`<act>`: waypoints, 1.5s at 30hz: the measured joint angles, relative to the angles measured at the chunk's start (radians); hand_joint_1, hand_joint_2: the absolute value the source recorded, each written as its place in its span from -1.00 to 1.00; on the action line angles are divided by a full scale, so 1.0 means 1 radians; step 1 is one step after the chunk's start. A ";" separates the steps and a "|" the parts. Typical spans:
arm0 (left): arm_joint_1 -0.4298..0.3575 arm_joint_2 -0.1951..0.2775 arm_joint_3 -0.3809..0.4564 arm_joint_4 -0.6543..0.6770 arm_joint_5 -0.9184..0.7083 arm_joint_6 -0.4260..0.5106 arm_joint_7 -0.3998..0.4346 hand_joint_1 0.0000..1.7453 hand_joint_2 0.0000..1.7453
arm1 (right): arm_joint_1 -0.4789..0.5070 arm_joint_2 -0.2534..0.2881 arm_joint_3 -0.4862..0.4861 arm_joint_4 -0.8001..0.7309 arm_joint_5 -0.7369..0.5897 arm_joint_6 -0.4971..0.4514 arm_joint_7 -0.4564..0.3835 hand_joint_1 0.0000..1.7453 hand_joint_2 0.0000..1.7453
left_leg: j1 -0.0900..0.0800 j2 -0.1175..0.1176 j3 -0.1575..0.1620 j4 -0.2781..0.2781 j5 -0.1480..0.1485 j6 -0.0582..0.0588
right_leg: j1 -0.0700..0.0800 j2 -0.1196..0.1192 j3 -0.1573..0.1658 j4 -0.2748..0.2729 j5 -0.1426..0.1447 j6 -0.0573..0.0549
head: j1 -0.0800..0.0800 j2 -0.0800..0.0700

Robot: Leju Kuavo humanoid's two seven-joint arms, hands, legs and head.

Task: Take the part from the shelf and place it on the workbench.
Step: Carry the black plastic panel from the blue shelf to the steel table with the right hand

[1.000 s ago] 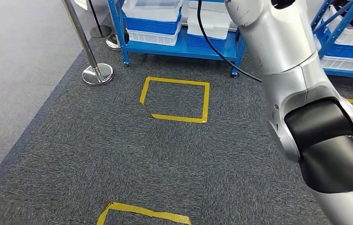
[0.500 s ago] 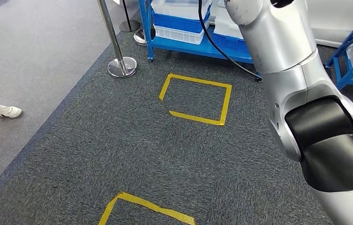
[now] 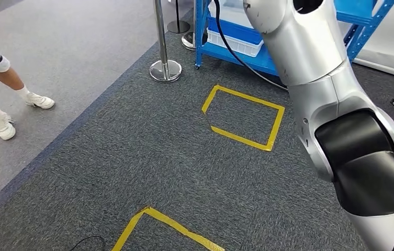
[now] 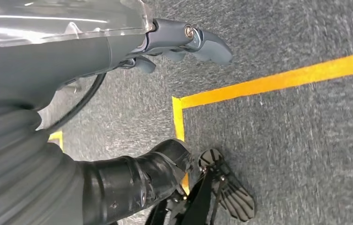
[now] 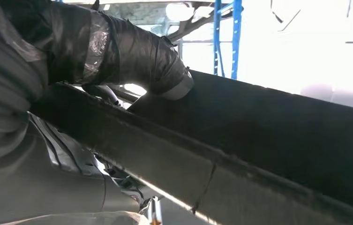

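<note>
Head view: right arm (image 3: 336,104) raised across the right side of the frame, silver upper section, black joint lower down, black cable (image 3: 236,49) running off it. The hand at its end is out of frame here.

Right wrist view: right hand (image 5: 132,51), thumb wrapped in black tape, sits on top of a long dark part (image 5: 259,140) that runs across the frame. Thumb lies over the part's upper edge; fingers hidden behind it, but it reads as gripping the part. Bright backlight, blue shelf upright (image 5: 225,37) behind.

Left wrist view: left hand (image 4: 174,40) hangs over the floor, holding nothing; dark fingers (image 4: 212,44) curled in slightly, apart from the thumb, so open. Yellow tape corner (image 4: 179,101) below it on the carpet.

Floor: dark grey carpet (image 3: 132,172), lighter grey flooring (image 3: 53,47) to the left. One full yellow tape square (image 3: 244,117) mid-frame, corner of a second (image 3: 163,225) at the bottom edge. Blue shelf (image 3: 226,52) at top with white and blue bins (image 3: 234,39). Two chrome stanchions (image 3: 163,52) beside it on round bases. Person's legs (image 3: 1,89) in white shoes at far left, on the lighter flooring.
</note>
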 joint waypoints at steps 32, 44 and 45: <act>0.002 0.001 0.002 0.001 -0.006 -0.001 0.005 -1.00 1.00 | -0.014 0.004 0.012 0.010 0.020 -0.011 0.000 1.00 1.00 | -0.001 -0.031 -0.013 0.016 0.000 -0.005 | 0.001 0.031 0.035 -0.078 0.041 -0.014 | 0.000 0.000; 0.008 -0.005 0.003 0.002 -0.011 0.014 0.027 -1.00 1.00 | -0.014 -0.007 0.005 0.007 0.027 -0.013 -0.001 1.00 1.00 | 0.019 0.055 -0.169 0.287 -0.097 -0.066 | -0.003 -0.045 0.112 -0.201 0.066 -0.039 | -0.002 0.000; 0.008 -0.005 0.003 0.002 -0.013 0.014 0.029 -1.00 1.00 | -0.012 -0.008 0.005 0.006 0.027 -0.013 -0.001 1.00 1.00 | 0.022 0.060 -0.158 0.260 -0.072 -0.069 | -0.004 -0.056 0.116 -0.200 0.062 -0.037 | -0.002 0.000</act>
